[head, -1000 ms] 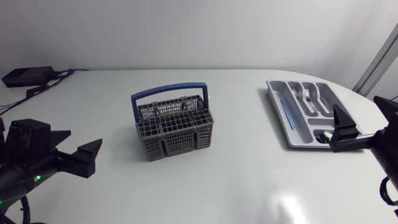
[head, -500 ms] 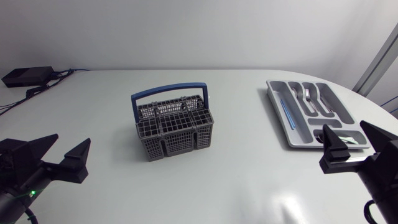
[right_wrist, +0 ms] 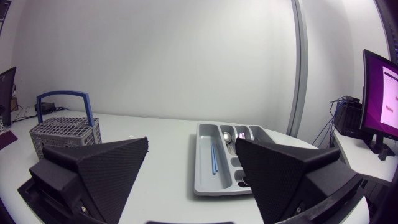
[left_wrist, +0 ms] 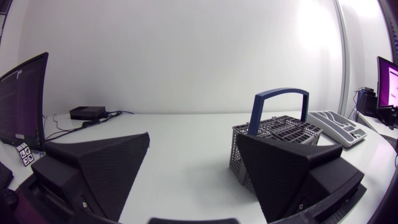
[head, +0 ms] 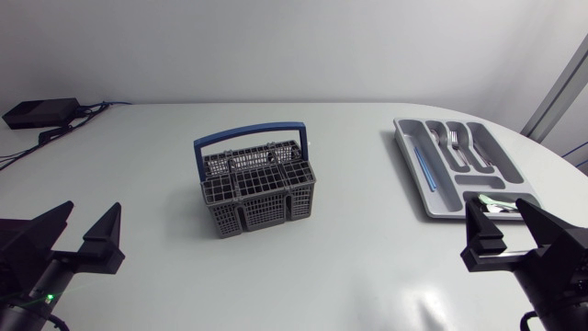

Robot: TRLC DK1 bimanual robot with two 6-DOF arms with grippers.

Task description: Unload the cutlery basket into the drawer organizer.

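Both arms sit low at the front of the table (head: pixel 349 267), left gripper (head: pixel 94 216) & right gripper (head: pixel 498 210) spread wide, empty. The cutlery basket (head: pixel 259 187) stands mid-table; drawer organizer (head: pixel 404 136), w/ forks (head: pixel 448 139) in it, at right. Prob. done; needs no further reach into the basket.

cutlery basket (head: pixel 260 198) 1 | drawer organizer (head: pixel 408 156) 1 | blue rods 2 — silver cutlery (head: pixel 457 142) too small to count

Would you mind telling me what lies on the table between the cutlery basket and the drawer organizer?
Nothing: in the head view, only bare white table separates the cutlery basket from the drawer organizer.
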